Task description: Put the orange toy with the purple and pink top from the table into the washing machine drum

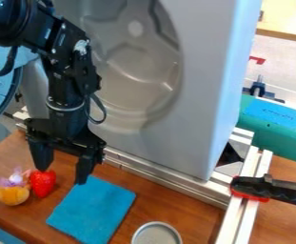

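Red strawberry [43,184]: lower left of the frame, upright on the counter [182,209], its leafy end hidden or absent from sight; it lies directly below one fingertip, and whether they touch cannot be told.
Tool [62,175]: left of the frame, pointing down, fingers wide apart, nothing seen held between them; the strawberry appears under the finger nearer the left edge, rather than centred in the gap.
Alignment, as judged: a sound grasp of the strawberry calls for the gap centred over its broad middle, with both fingers clear of its top before any lowering; descent from the present place risks pressing or tipping it.
Grip, as judged: the rounded, tapering shape may roll or squirt out if pinched near the point; gentle, even closure at the widest part suits it.
Orange-and-purple toy [11,191]: just left of the strawberry, close enough that a low finger could nudge it; a steep approach is the safer one.
Blue cloth [92,210]: lower centre-left, flat; the other fingertip appears at its upper edge, where a low sweep might ruck it.
Round metal tin [156,235]: bottom centre, well apart.
Grey panel [198,100]: upper centre, upright behind the tool, limiting room for backward movement.
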{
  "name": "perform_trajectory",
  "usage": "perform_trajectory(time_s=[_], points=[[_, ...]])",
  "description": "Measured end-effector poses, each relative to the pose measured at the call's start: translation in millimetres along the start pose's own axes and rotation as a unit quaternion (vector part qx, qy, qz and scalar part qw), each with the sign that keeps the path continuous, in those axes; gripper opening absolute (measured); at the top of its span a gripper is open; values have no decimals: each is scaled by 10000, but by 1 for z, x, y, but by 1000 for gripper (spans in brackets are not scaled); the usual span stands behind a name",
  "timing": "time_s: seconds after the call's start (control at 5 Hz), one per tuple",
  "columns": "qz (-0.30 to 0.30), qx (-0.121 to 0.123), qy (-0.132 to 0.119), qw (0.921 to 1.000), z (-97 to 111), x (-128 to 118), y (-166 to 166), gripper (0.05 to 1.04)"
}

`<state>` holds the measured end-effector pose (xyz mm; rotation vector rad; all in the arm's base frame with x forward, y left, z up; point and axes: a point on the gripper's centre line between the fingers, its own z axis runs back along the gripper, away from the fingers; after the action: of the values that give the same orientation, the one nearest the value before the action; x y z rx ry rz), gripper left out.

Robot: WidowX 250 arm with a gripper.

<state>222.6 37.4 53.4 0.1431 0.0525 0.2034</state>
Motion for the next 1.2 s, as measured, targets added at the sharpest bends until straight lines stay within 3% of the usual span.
perform_trajectory(time_s=[0.2,0.6,0.8,1.0,1.2], points=[[-14,2,55,10000,-5,0,0,1001],[615,85,-488,9969,-25,25,67,1001],[854,237,-363,9954,-40,33,87,1001],[1292,415,22,9908,-55,21,111,1001],[1824,409,375,9817,-65,6,130,1001]])
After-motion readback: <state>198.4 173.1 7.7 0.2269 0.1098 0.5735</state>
